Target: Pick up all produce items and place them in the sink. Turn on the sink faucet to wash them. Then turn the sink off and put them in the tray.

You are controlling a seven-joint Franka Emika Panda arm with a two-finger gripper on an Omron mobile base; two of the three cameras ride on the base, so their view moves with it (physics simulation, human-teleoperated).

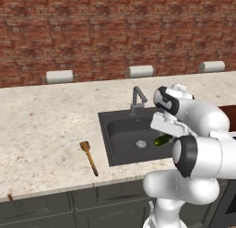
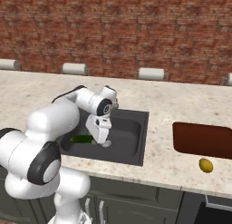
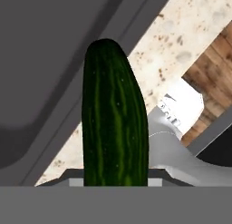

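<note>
My gripper (image 2: 99, 139) is shut on the slim dark green cucumber (image 3: 114, 128), which hangs low inside the dark grey sink (image 1: 120, 130). From the left the cucumber (image 1: 162, 140) pokes out beneath the hand, just right of the silver drain (image 1: 141, 143). In the right base view the cucumber (image 2: 81, 138) lies level over the basin (image 2: 132, 133). The grey faucet (image 1: 137, 100) stands at the sink's back rim. A small yellow rounded piece (image 2: 205, 165) rests on the counter in front of the reddish-brown tray (image 2: 204, 139).
A brown wooden spoon (image 1: 88, 157) lies on the counter left of the sink, near the front edge. White stool backs (image 1: 59, 76) line the counter's far edge. The robot's own arm blocks the sink's right side in the left base view.
</note>
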